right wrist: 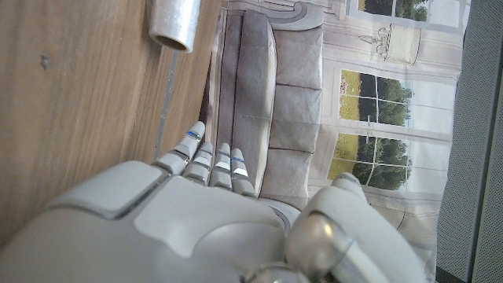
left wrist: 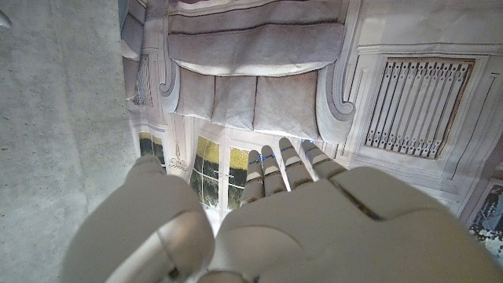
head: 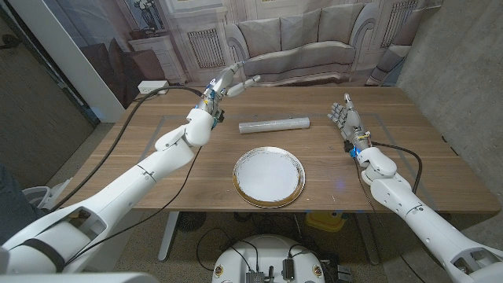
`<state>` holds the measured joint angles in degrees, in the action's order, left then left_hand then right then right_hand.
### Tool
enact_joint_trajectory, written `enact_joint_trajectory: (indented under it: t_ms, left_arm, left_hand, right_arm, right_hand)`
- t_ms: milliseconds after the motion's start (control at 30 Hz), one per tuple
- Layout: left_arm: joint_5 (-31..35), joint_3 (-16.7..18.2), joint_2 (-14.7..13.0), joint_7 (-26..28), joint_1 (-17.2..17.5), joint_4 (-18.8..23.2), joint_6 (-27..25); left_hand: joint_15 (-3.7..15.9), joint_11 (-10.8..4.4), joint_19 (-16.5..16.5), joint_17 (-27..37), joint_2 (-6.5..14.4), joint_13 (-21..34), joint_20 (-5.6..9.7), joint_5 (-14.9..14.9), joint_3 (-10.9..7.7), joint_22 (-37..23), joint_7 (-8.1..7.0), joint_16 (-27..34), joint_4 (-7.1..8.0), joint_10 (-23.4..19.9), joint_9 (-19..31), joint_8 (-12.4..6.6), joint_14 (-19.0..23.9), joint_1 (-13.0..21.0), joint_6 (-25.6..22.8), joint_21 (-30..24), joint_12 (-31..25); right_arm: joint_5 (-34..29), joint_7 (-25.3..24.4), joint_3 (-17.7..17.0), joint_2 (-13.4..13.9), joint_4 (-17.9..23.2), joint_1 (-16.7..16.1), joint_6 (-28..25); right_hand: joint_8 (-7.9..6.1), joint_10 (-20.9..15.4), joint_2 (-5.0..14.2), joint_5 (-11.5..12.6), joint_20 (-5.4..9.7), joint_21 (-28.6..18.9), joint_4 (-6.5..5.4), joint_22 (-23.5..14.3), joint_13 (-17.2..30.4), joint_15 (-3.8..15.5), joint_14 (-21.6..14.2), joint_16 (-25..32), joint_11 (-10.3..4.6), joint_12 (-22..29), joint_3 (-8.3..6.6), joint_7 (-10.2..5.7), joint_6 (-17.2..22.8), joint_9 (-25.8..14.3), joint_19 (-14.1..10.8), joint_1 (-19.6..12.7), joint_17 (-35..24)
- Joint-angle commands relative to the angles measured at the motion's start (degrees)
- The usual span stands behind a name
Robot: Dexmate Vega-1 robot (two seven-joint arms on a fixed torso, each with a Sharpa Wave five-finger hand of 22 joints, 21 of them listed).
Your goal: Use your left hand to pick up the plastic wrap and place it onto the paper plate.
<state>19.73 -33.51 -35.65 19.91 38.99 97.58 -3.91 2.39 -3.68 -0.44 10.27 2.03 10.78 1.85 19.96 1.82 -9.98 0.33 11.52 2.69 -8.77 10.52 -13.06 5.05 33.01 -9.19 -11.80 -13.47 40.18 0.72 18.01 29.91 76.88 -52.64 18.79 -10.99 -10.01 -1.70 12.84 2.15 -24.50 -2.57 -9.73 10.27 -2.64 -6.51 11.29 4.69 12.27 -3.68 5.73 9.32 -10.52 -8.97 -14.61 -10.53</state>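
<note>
Task judged barely begun. Plastic wrap point(head: 275, 124) seen lying on table point(head: 409, 169), just behind empty paper plate point(head: 268, 176). Left hand point(head: 229, 80) raised near roll's left end, fingers apart, nothing held. Right hand point(head: 343, 115) parked at right, fingers straight, together, empty. Grasp, lift, placement all left.

plastic wrap point(head: 275, 125) just behind paper plate point(head: 268, 177)

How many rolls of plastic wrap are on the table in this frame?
1. The plastic wrap roll lies on its side on the table beyond the paper plate, between the raised left hand and the right hand. Nothing seems hidden.
</note>
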Motion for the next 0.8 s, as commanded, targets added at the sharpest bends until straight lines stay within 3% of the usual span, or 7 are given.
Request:
enact_joint_trajectory:
  t_ms: [33, 800]
  left_arm:
    - [2.1, -1.9, -0.1, -2.1, -1.5, 1.0, -3.4]
    - [5.2, -4.6, -0.3, -6.1, -4.2, 1.9, -8.6]
  left_hand:
    - [-0.04, 0.23, 0.6, 0.1, -0.1, 0.2, 0.49, 0.4, -0.18, -0.2, 0.11, -0.1, -0.21, -0.5, 0.3, -0.14, 0.7, 0.7, -0.8, 0.1, 0.3]
    - [-0.88, 0.48, 0.2, 0.0, -0.2, 0.2, -0.29, 0.6, -0.31, -0.2, 0.51, -0.8, -1.36, 0.7, 0.3, 0.78, -0.5, 2.8, 0.5, 0.4, 1.2]
  right_arm:
    - [0.5, 0.7, -0.4, 0.2, -0.4, -0.1, 0.4]
    - [0.5, 0.7, -0.3, 0.1, -0.7, 0.7, 0.1]
  right_hand:
    - [-0.27, -0.6, 0.17, 0.3, 1.04, 0.0, 0.08, -0.3, 0.3, -0.14, -0.4, -0.1, 0.12, 0.0, 0.16, -0.05, 0.3, -0.2, -0.6, -0.4, -0.1]
    - [-0.26, -0.5, 0.34, 0.3, 0.78, 0.6, 0.22, -0.3, 0.3, -0.36, -0.4, -0.2, 0.29, -0.1, 0.26, 0.00, 0.4, -0.2, -0.9, -0.6, -0.1]
